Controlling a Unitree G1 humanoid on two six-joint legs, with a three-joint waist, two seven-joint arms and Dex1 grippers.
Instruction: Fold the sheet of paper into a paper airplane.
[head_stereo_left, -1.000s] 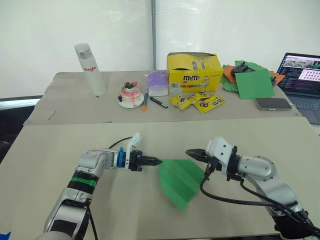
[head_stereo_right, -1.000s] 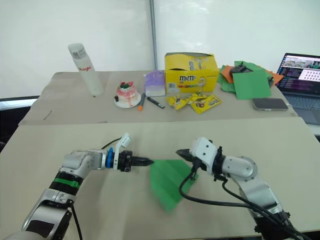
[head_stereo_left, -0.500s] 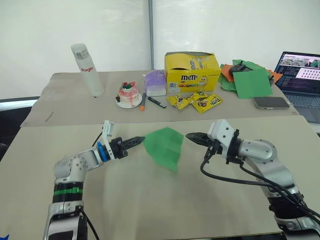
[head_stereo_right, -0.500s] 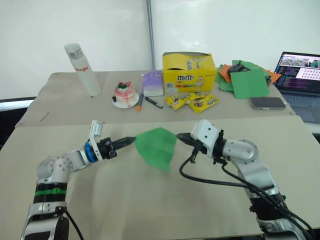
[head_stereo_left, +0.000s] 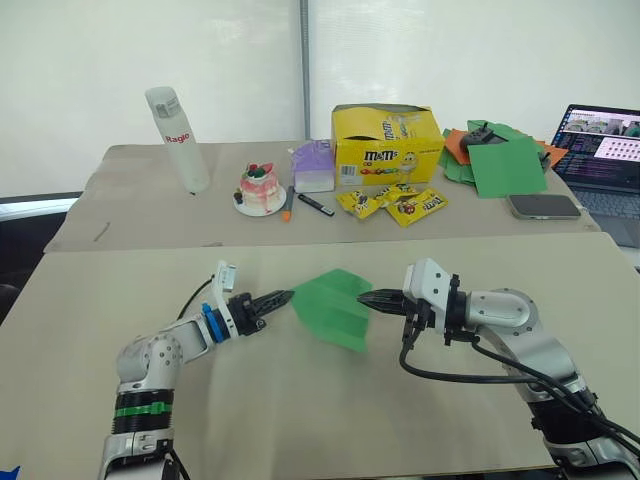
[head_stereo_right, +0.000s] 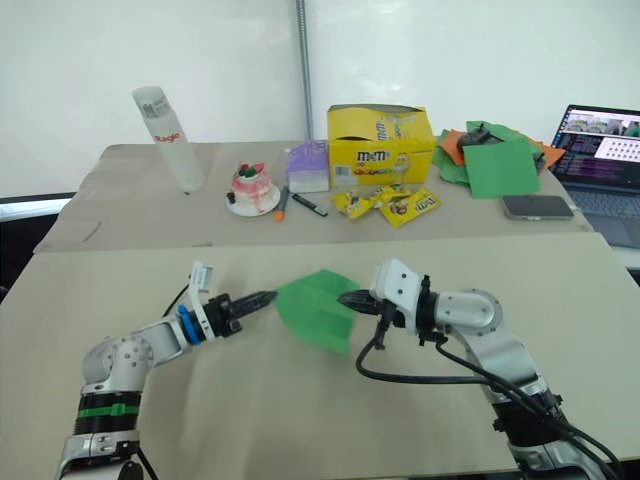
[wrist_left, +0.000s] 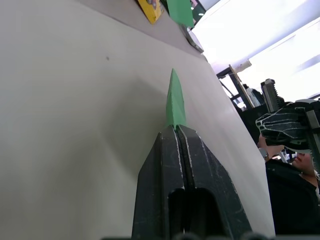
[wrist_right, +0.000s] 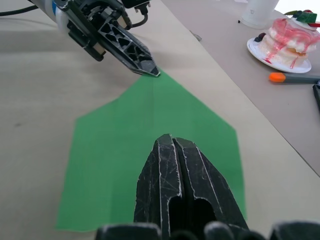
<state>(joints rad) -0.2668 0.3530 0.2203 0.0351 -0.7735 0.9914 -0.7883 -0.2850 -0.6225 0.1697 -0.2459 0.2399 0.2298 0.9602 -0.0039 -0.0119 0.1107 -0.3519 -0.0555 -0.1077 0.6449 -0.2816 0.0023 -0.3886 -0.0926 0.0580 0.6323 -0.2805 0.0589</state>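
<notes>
The sheet of paper (head_stereo_left: 333, 308) is a bright green creased wedge held up off the near table. My left gripper (head_stereo_left: 286, 296) is shut on its pointed left corner; in the left wrist view the paper (wrist_left: 175, 100) stands edge-on out of the shut fingers (wrist_left: 165, 165). My right gripper (head_stereo_left: 364, 297) points left at the paper's right side with its fingers shut. In the right wrist view its fingers (wrist_right: 172, 175) lie over the green face (wrist_right: 115, 150), and I cannot tell whether they touch it.
On the far table stand a white bottle (head_stereo_left: 178, 138), a small cake on a plate (head_stereo_left: 262, 190), a yellow candy box (head_stereo_left: 388, 143) with candy packets (head_stereo_left: 395, 203), a heap of green and orange sheets (head_stereo_left: 500, 155), a phone (head_stereo_left: 546, 207) and a laptop (head_stereo_left: 606, 155).
The left gripper lifted the paper off the table and now holds it slightly lower and further right than half a second ago. The right gripper barely moved, staying near the paper.
</notes>
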